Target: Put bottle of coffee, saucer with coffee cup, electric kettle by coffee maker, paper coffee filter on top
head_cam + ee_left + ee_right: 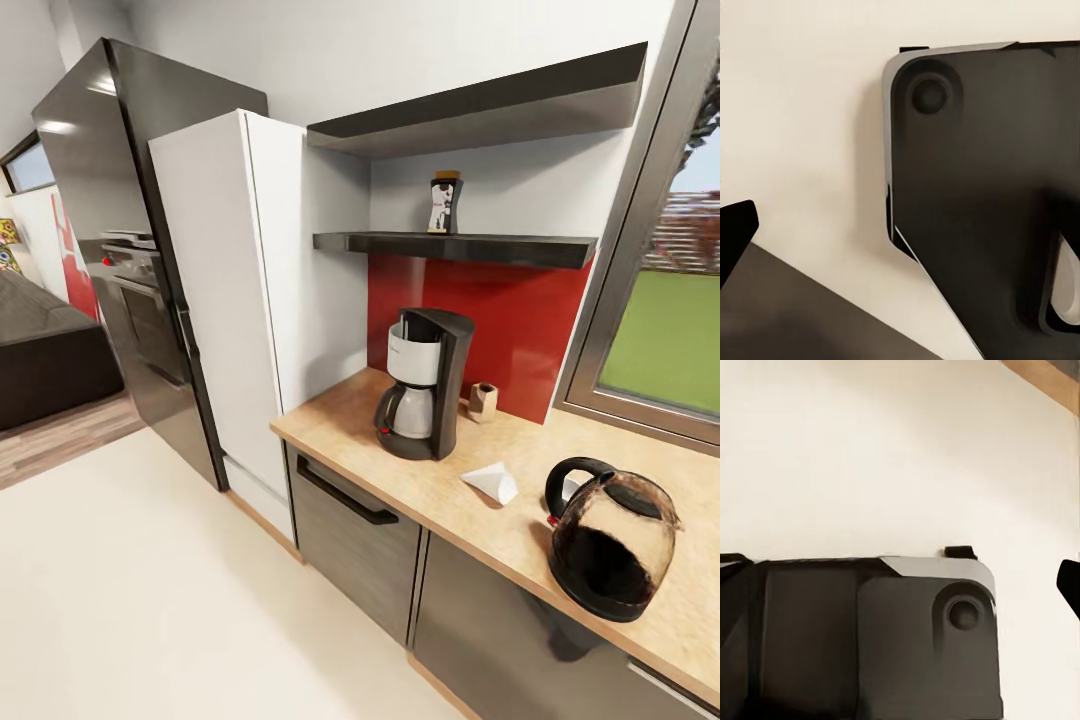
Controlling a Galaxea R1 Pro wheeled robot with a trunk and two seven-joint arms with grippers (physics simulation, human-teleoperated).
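The black coffee maker point(425, 385) stands on the tan kitchen countertop point(340, 425) near its left end. To its right, the white paper coffee filter point(492, 482) lies on the counter. Further right stands the dark glass electric kettle point(610, 545). The bottle of coffee point(444, 203) stands on the lower black kitchen shelf point(500, 248) above the coffee maker. A white piece of dishware shows partly behind the kettle's handle. A black fingertip point(735, 236) of my left gripper and a black fingertip point(1071, 585) of my right one each sit at a picture's edge, over pale floor, holding nothing.
A small tan shaker point(483, 402) stands behind the coffee maker by the red backsplash. A tall white cabinet point(230, 300) and a black oven tower point(120, 250) flank the counter's left. A window point(670, 300) is at the right. My dark base point(982, 187) point(870, 637) sits on the cream floor point(150, 600).
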